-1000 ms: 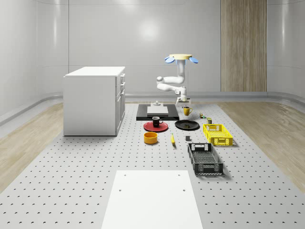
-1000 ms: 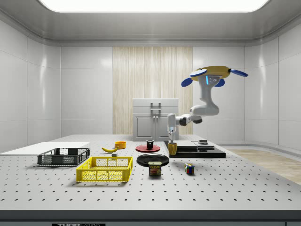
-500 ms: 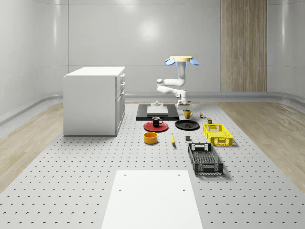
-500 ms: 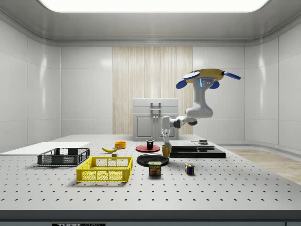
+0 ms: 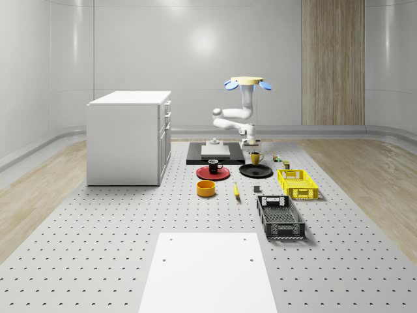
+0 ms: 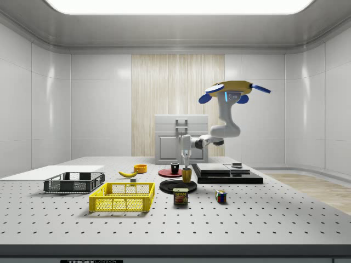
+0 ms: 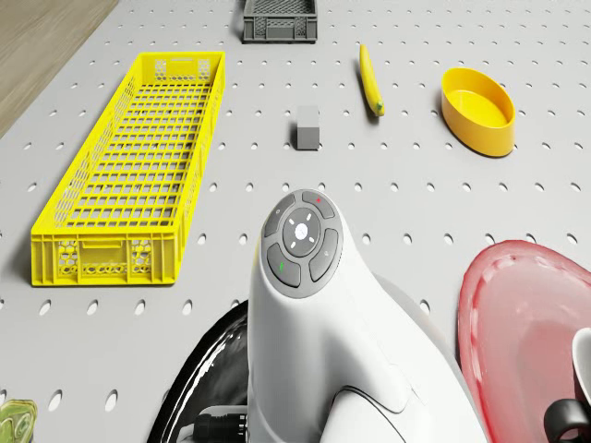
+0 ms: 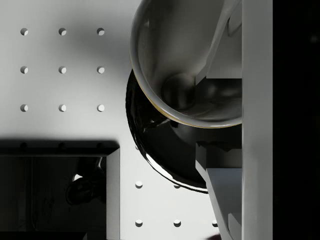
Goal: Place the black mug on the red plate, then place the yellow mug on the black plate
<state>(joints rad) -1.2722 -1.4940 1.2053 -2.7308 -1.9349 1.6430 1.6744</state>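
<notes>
Carrying the glossy yellow ceramic mug [image 5: 256, 157] pinched in the two-finger gripper [image 6: 187, 167], now shifted over the shiny round black plate's [image 5: 255, 171] 12 o'clock rim, drone [image 5: 245, 82] hovering above, black mug [image 5: 214, 165] already on red plate [image 5: 212, 173] — lowering looks next.

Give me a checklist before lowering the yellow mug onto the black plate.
1. Black mug on red plate: ok, first step done.
2. Yellow mug held in the claw: ok, it hangs off the table.
3. Mug over the black plate: ok, over its edge in the wrist view; centring cannot tell.
4. Plate free of other things: ok.
5. Mug upright: ok in the side view.
6. Drone hovering steady beside the plates: cannot tell.
</notes>
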